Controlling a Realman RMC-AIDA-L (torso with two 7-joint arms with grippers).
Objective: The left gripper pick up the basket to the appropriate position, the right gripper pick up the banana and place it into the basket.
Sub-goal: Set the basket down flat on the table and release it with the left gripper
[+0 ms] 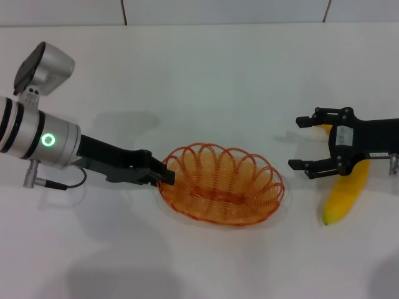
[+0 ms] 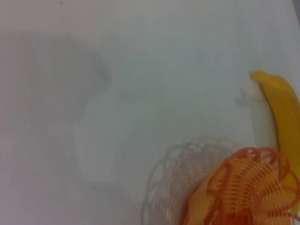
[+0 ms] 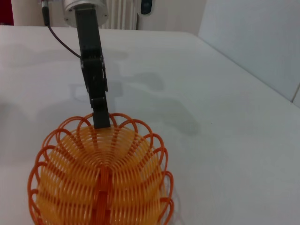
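The orange wire basket (image 1: 215, 193) is in the middle of the white table, and nothing lies in it. My left gripper (image 1: 165, 176) is part open at the basket's left rim. The right wrist view shows the same gripper (image 3: 101, 122) at the basket's (image 3: 101, 183) far rim. In the left wrist view the basket (image 2: 248, 187) casts a shadow that lies offset on the table. The yellow banana (image 1: 349, 190) lies on the table to the right of the basket, also in the left wrist view (image 2: 283, 108). My right gripper (image 1: 298, 143) is open and empty, and its body covers the banana's far end.
The white table (image 1: 206, 75) ends at a back edge against a tiled wall. In the right wrist view the table's (image 3: 225, 122) side edge runs along a pale wall. Nothing else stands on the table.
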